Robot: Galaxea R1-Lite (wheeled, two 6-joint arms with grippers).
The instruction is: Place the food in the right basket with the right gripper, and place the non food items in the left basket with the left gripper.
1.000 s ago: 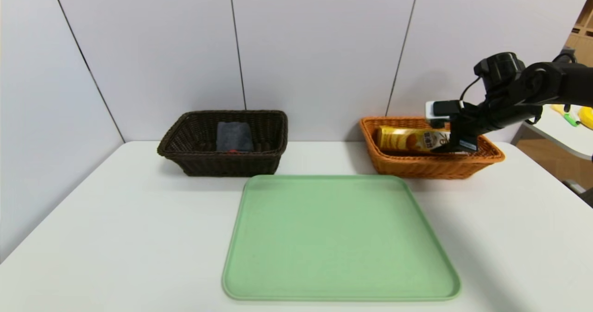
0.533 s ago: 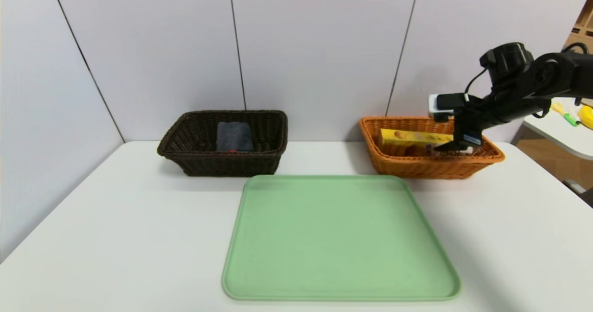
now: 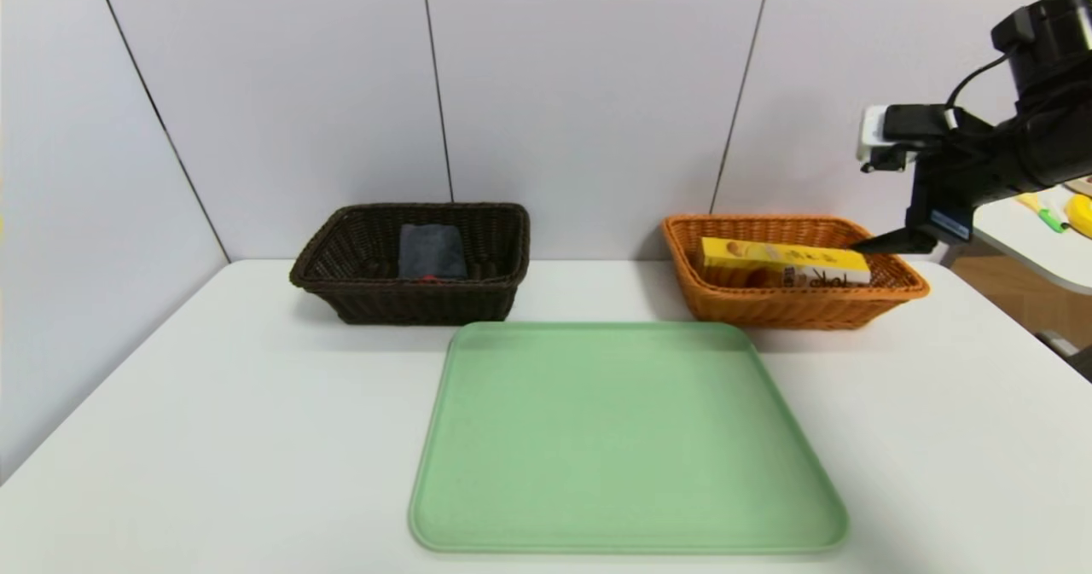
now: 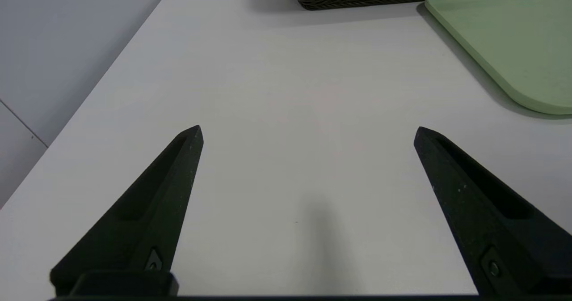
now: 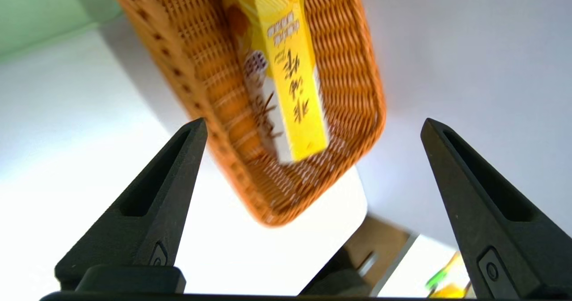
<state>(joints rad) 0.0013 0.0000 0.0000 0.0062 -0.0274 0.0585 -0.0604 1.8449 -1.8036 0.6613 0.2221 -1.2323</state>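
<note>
Food carton [image 3: 781, 258], yellow, lay in the orange basket [image 3: 810, 297], at one o'clock from the green tray [image 3: 627, 437]. Over that basket's three o'clock end hung the right gripper [image 5: 314, 120], spread wide and holding nothing. The left gripper [image 4: 308, 129], also wide and unladen, hovered above the white table [image 3: 213, 437]. At eleven o'clock, the dark basket [image 3: 418, 305] held a grey cloth [image 3: 432, 252] and something red [image 3: 431, 278], mostly hidden.

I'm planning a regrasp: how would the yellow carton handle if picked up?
The yellow carton looks stiff, given its straight edges. Its flat sides make rolling unlikely. Being long and narrow, it might tilt if gripped near one end.
</note>
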